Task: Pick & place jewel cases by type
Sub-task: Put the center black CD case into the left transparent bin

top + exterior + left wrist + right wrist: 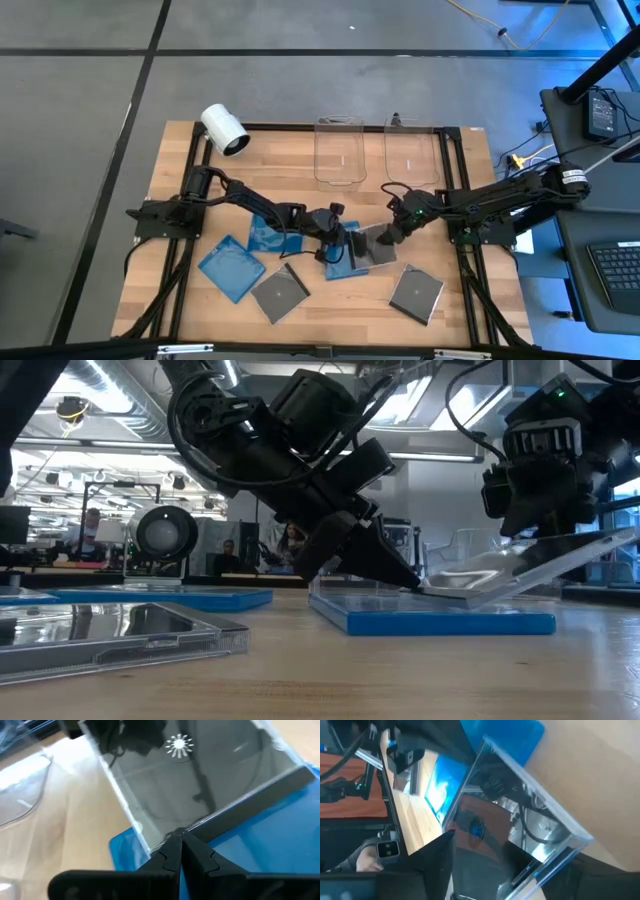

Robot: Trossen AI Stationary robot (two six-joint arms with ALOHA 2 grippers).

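Observation:
A dark grey jewel case (pixel 372 247) with a clear lid lies tilted on a blue case (pixel 343 264) at the table's middle. My left gripper (pixel 350 245) is shut, with its tips at the case's low edge. My right gripper (pixel 393 232) is open at the raised side of the same case. Two more blue cases (pixel 232 267) (pixel 270 235) lie flat at the left. Two more grey cases (pixel 280 293) (pixel 416 294) lie flat near the front edge. My left gripper presses its shut fingertips (pixel 180 840) against the grey case's low edge (pixel 165 836), by the dark spine. It comes slanting down from the table's left. That edge rests on the blue case (pixel 430 622). My right gripper is open at the grey case near its raised edge (pixel 485 845), coming from above and from the table's right. How the fingers lie on the case I cannot tell. The case (pixel 545 560) is tilted, with its right side lifted and its left edge on the blue case.
Two clear bins (pixel 338 150) (pixel 412 155) stand at the table's far edge behind the grippers. A white cylindrical camera (pixel 224 130) lies at the far left corner. People show in the room beyond the table in the low view (pixel 90 525).

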